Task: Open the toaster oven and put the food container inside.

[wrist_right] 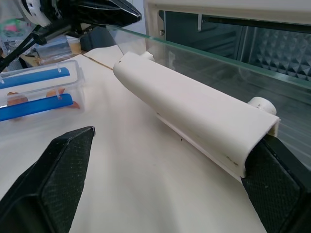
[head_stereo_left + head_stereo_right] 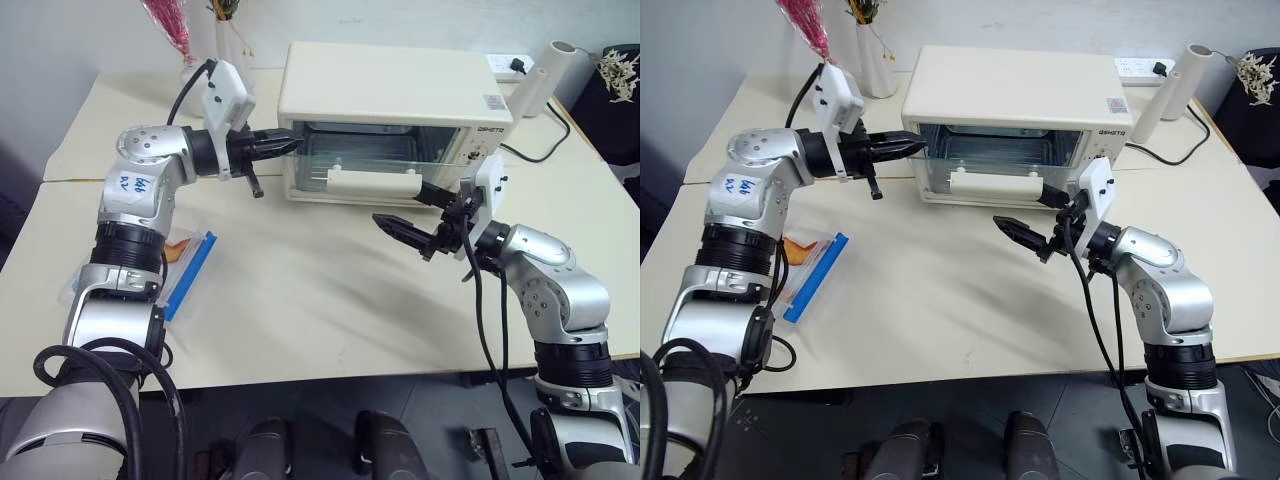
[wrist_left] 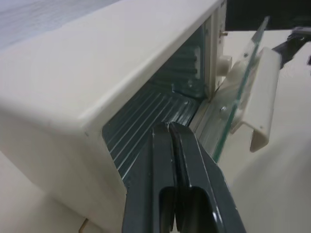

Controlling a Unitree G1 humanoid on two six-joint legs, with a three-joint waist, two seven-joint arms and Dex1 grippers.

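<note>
1. Cream tables (image 2: pixel 330 300) pushed together fill the room's middle, with a vase (image 2: pixel 878 60) at the back.
2. On them sits the toaster oven (image 2: pixel 390 90), cream and boxy. Its glass door (image 2: pixel 370 160) is tipped partway down, with a white bar handle (image 2: pixel 372 182) in front.
3. The left gripper (image 2: pixel 285 145) has its fingers pressed together at the door's top corner.
4. The right gripper (image 2: pixel 412 212) has fingers spread wide, one by the handle's end, holding nothing.
5. The door-opening step looks half done. Next, the door likely needs pushing flat.
6. The food container (image 2: pixel 188 262), clear with blue clips, lies flat by the left arm, well apart from the oven.
</note>
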